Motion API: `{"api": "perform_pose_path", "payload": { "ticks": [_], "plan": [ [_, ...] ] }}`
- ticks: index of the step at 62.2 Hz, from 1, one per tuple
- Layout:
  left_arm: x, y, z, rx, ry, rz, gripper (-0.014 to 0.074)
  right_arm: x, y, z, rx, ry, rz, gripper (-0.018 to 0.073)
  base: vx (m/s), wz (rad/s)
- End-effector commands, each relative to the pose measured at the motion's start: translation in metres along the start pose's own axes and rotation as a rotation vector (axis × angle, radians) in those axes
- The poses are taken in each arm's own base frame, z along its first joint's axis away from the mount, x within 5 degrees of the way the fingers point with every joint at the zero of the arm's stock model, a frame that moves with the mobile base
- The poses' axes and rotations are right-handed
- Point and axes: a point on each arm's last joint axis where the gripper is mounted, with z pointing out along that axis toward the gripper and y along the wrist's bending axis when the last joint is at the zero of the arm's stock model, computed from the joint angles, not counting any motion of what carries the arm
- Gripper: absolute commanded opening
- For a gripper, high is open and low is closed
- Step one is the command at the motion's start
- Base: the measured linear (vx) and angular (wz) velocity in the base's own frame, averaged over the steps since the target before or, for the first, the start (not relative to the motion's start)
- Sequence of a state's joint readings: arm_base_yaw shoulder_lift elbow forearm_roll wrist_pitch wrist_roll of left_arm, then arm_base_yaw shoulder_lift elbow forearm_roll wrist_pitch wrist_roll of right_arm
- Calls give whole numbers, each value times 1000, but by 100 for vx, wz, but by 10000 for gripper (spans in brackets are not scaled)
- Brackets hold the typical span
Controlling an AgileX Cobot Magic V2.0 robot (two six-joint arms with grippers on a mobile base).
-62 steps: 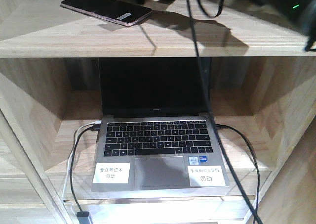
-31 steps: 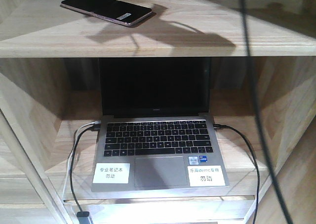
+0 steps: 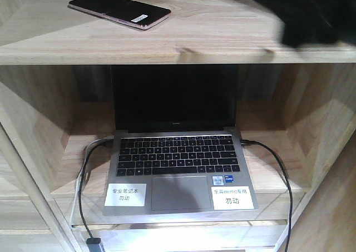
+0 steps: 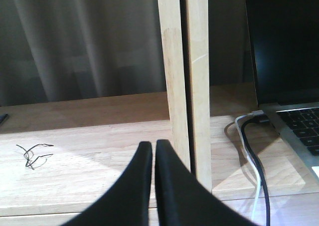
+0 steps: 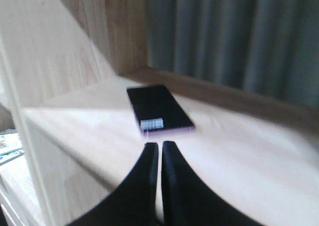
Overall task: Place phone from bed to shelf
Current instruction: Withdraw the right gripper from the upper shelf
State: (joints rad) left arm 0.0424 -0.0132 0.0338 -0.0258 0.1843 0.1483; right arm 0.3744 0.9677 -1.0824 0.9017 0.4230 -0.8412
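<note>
The glossy black phone (image 3: pixel 119 9) with its white sticker lies flat on the upper board of the pale wooden shelf (image 3: pixel 211 40), at the left. From the right wrist the phone (image 5: pixel 158 108) sits just beyond my right gripper (image 5: pixel 160 145), whose fingers are shut with nothing between them, clear of the phone. A blurred dark part of the right arm (image 3: pixel 308 13) shows at the top right of the front view. My left gripper (image 4: pixel 153 144) is shut and holds nothing, in front of a shelf upright (image 4: pixel 184 81). The bed is out of view.
An open grey laptop (image 3: pixel 178 157) with two white labels stands on the lower tier, with black and white cables (image 3: pixel 83 185) plugged in on both sides. A small tangle of wire (image 4: pixel 34 153) lies on the board at the left. Grey curtains hang behind.
The right arm has drawn back from the phone toward the right; its cable has left the upper board. The phone and laptop have not moved.
</note>
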Motion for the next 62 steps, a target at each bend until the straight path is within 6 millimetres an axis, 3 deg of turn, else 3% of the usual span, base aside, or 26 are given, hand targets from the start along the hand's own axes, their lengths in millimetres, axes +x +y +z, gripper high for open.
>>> {"api": "perform_pose_path", "payload": {
  "ticks": [1,17,32,62],
  "plan": [
    [-14,2,-3,-10,-107,-14,1,5,3,-29,65,-89,6,-6,0,0],
    [-14,2,-3,-10,-107,-14,1,60,22,-87,71,-114,6,-6,0,0],
    [-14,2,-3,-10,-107,-14,1,97,31,-116,69,-147,2,-6,0,0],
    [-14,2,-3,-10,-107,-14,1,100,35,-126,63,-177,-8,-6,0,0]
  ]
}}
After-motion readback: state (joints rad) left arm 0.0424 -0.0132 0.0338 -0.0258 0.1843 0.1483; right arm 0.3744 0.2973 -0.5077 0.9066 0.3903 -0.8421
